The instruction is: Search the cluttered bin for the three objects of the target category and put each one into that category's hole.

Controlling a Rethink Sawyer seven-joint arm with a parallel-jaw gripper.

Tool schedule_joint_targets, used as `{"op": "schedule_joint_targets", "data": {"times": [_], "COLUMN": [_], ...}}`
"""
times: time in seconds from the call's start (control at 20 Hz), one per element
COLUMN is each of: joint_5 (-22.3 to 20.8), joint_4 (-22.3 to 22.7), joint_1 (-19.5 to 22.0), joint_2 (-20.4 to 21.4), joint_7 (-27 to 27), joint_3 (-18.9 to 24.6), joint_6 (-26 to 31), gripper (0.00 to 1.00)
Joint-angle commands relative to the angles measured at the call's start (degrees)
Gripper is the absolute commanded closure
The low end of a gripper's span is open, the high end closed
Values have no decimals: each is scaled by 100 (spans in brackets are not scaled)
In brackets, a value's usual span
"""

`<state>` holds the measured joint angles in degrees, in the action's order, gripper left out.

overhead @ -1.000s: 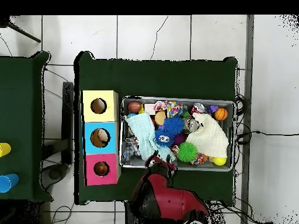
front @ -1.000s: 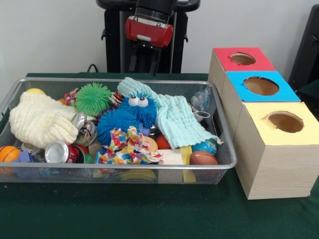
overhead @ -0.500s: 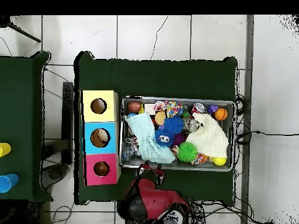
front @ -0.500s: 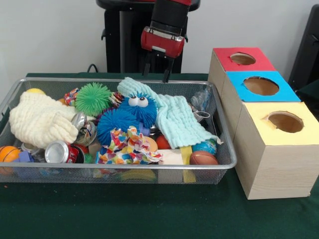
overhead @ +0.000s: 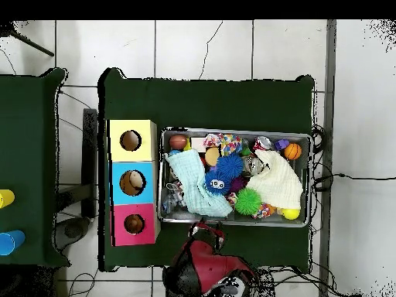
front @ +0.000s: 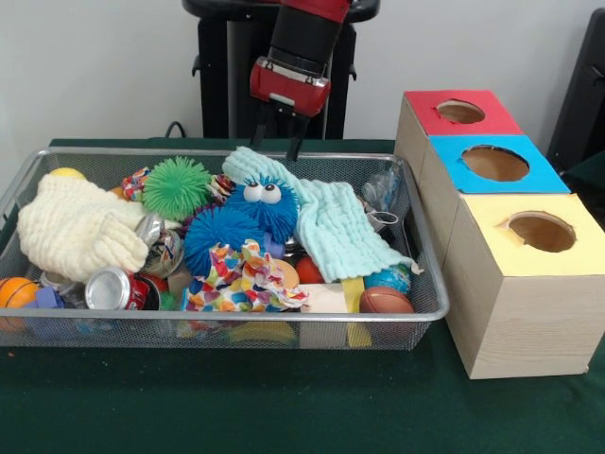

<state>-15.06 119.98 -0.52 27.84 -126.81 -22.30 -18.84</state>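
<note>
You can read no text, label, brand or number anywhere; the crushed cans [front: 115, 288] in the wire basket [front: 416, 236] show only unreadable print.

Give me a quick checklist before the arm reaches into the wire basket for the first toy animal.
1. Gripper clear of clutter, above the basket's far rim: ok.
2. Fingers spread apart, nothing between them: ok.
3. Monkey, tiger or duck visible in the silver wire-mesh basket: not ok, none showing.
4. Pale green cloth and cream knitted cloth may hide targets: cannot tell.
5. Red-surround round hole unobstructed: ok.
6. Fuzzy blue googly-eyed ball, a non-target, sits mid-basket: ok to avoid.
</note>
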Motion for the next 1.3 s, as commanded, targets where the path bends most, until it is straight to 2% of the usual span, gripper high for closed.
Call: {"op": "schedule_joint_targets", "data": {"times": [0.05,0.4,0.95,1.2,1.3], "joint_5": [52,-85,-327,-483,-613], "joint_4": [-853,-945,-1191,-1202,-1164], "joint_1": [198,296,791,1008,1199], "joint_2": [106,223,-80,-8,22], "joint_7": [-305,-282,-444,-522,-626], "joint_3": [-98,-136,409,680,993], "joint_6": [-235,-357,-920,-817,-686], "gripper": [0,0,0,0,0]}}
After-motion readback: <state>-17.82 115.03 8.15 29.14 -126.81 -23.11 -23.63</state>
